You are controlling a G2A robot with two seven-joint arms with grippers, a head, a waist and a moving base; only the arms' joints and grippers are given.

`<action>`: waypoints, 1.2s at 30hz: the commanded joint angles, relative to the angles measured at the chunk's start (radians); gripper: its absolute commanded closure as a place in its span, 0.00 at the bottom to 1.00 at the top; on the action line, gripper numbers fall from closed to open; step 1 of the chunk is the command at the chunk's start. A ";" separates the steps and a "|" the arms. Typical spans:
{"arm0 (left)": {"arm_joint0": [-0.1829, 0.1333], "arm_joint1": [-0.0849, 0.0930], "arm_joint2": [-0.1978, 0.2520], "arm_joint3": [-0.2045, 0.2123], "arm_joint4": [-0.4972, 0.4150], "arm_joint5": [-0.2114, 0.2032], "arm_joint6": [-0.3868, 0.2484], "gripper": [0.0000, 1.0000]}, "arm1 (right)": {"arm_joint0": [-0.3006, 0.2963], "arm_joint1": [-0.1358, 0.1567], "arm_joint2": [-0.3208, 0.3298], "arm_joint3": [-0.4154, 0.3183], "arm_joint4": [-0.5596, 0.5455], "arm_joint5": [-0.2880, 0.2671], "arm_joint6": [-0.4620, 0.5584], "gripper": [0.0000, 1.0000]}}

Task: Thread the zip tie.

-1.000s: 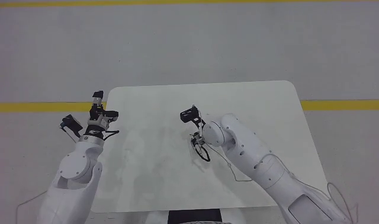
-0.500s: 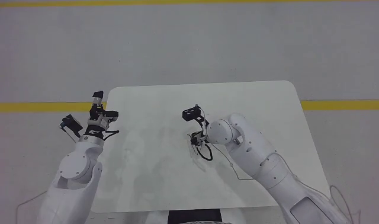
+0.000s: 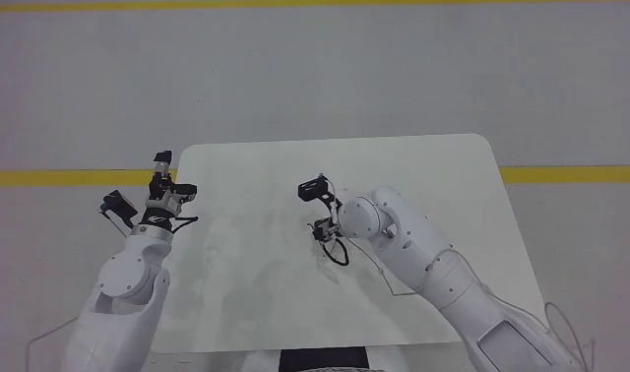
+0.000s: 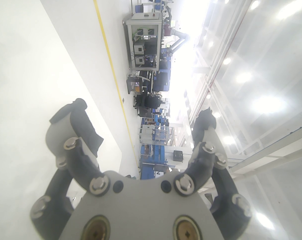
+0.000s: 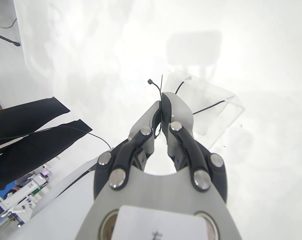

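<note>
Right wrist view: a black zip tie (image 5: 150, 81) is pinched between the closed fingertips of the right gripper (image 5: 163, 98). Its small square head and a thin tail stick out past the tips. The tie is held over the middle of the white table (image 3: 423, 165). A clear plastic box (image 5: 216, 116) rests on the table just beside the fingertips, with another black tie (image 5: 208, 106) lying across it. At the table's left edge, well apart from them, the left gripper (image 4: 142, 109) hangs with its fingers spread wide and nothing between them.
</note>
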 commanded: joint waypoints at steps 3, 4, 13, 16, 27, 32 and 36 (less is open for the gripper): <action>0.000 0.000 0.000 0.000 0.000 0.000 0.000 0.00 | 0.019 -0.009 -0.024 0.035 0.001 0.013 0.003 1.00; 0.000 0.000 0.000 0.000 0.000 0.000 0.000 0.00 | 0.025 -0.012 -0.030 0.045 0.002 0.016 0.001 1.00; 0.000 0.000 0.000 0.000 0.000 0.000 0.000 0.00 | 0.058 -0.032 -0.065 0.112 0.013 0.032 -0.019 0.94; 0.000 0.000 0.000 0.000 0.000 0.000 0.000 0.00 | 0.066 -0.037 -0.072 0.129 0.017 0.035 -0.023 0.94; 0.000 0.000 0.000 0.000 0.000 0.000 0.000 0.00 | 0.074 -0.041 -0.074 0.137 -0.002 0.057 -0.019 0.94; 0.000 0.000 0.000 0.000 0.000 0.000 0.000 0.00 | 0.059 -0.031 -0.051 0.105 -0.021 0.067 -0.006 1.00; 0.000 0.000 0.000 0.000 0.000 0.000 0.000 0.00 | 0.038 -0.018 -0.022 0.056 -0.029 0.066 0.009 1.00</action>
